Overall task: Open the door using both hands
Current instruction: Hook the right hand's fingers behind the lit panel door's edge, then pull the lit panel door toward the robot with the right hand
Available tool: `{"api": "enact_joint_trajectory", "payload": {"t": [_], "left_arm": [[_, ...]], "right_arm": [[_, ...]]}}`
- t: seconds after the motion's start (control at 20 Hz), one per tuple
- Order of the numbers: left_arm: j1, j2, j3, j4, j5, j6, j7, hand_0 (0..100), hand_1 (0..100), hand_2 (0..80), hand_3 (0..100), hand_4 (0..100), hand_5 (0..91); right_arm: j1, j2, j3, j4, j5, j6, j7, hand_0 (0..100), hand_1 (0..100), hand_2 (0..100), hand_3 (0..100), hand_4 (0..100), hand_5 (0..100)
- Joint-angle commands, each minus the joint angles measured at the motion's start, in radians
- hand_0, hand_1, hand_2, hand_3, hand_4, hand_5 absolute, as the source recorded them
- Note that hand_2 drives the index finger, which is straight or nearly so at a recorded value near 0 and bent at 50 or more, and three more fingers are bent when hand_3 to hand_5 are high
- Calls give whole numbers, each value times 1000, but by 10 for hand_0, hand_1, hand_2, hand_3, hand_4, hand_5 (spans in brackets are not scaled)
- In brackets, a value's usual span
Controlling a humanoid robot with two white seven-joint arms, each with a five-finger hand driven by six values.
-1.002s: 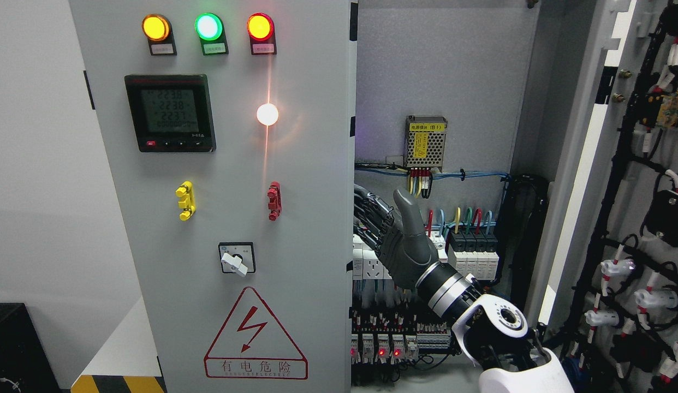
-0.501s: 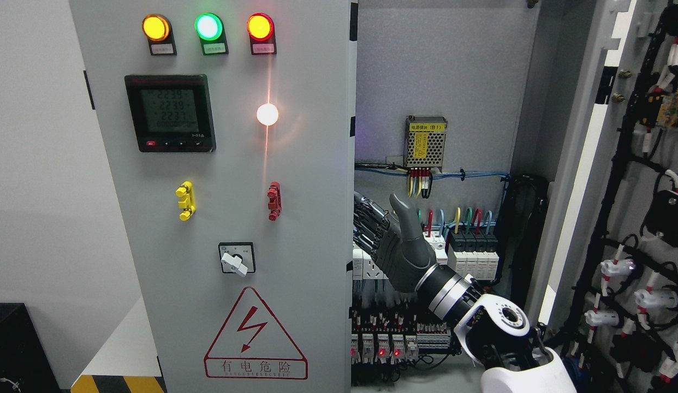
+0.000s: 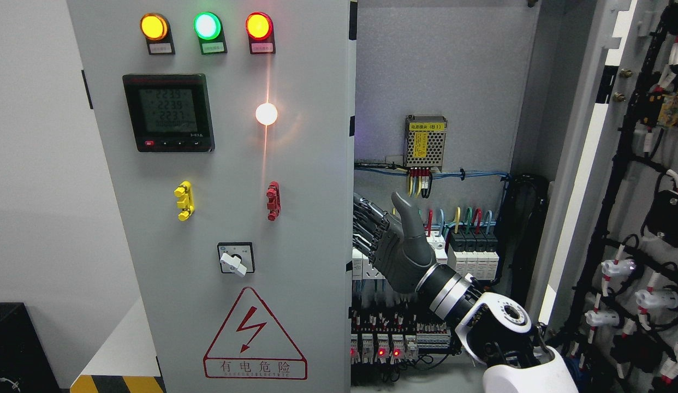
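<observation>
Inside the cabinet, right hand reaches behind the left door's edge, fingers extended, gripping nothing.

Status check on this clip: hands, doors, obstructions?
Right hand open at left door free edge, thumb up. Left hand unseen. Right door swung open. Nothing blocking.

Right robot hand inside cabinet, just right of left door

Open cabinet interior between left door edge and right door; upper back panel bare; lower half crowded with breakers and wiring; right hand beside left door's edge.
</observation>
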Motion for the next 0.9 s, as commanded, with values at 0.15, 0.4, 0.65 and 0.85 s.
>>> {"api": "enact_joint_trajectory", "payload": {"t": [0.15,0.4,0.65,0.85], "left_arm": [[12,0,0,0,0,0,0,0,0,0,0,0,0],[12,0,0,0,0,0,0,0,0,0,0,0,0],[12,0,0,0,0,0,0,0,0,0,0,0,0],[12,0,0,0,0,0,0,0,0,0,0,0,0]], "right_arm": [[-10,-1,3,1,-11,-8,4,0,0,0,0,0,0],[-7,-1,3,-3,-11,-11,28,0,0,0,0,0,0],[-4,-1,1,-3,-9,-11,77,0,0,0,0,0,0],[-4,-1,1,-4,-9,-11,80,0,0,0,0,0,0]]}}
